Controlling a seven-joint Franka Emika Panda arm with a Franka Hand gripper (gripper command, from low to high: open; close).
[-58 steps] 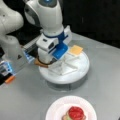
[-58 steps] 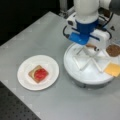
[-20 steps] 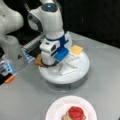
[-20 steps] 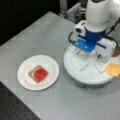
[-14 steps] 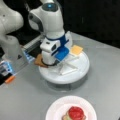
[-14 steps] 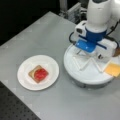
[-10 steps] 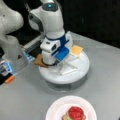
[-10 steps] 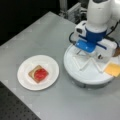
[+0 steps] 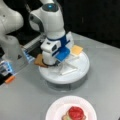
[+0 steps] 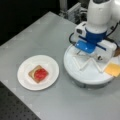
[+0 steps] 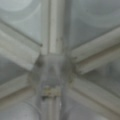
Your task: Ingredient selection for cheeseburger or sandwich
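A white round plate (image 9: 82, 105) (image 10: 51, 65) carries the sandwich (image 9: 73, 114) (image 10: 38, 74): a tan toast square with a red tomato disc on top. The other ingredients lie on a round white divided tray (image 9: 80, 71) (image 10: 87, 76). A yellow cheese square (image 9: 76, 50) (image 10: 113, 69) rests at its rim. A brown piece (image 9: 39, 60) (image 10: 117, 52) pokes out beside the hand. My gripper (image 9: 51, 62) (image 10: 96, 56) is lowered onto the tray next to that brown piece, its fingertips hidden under the hand. The wrist view shows only the tray's divider hub (image 11: 53, 75).
A second robot's white base (image 9: 12, 47) with blue-lit and orange fittings stands at a front view's left. A grey block (image 10: 76, 11) sits behind the tray. The grey tabletop (image 10: 37, 35) ends in dark surroundings.
Since 2.9 s ago the hand has moved down a little toward the tray, and the brown piece still shows beside it. Over the last second nothing visibly moved.
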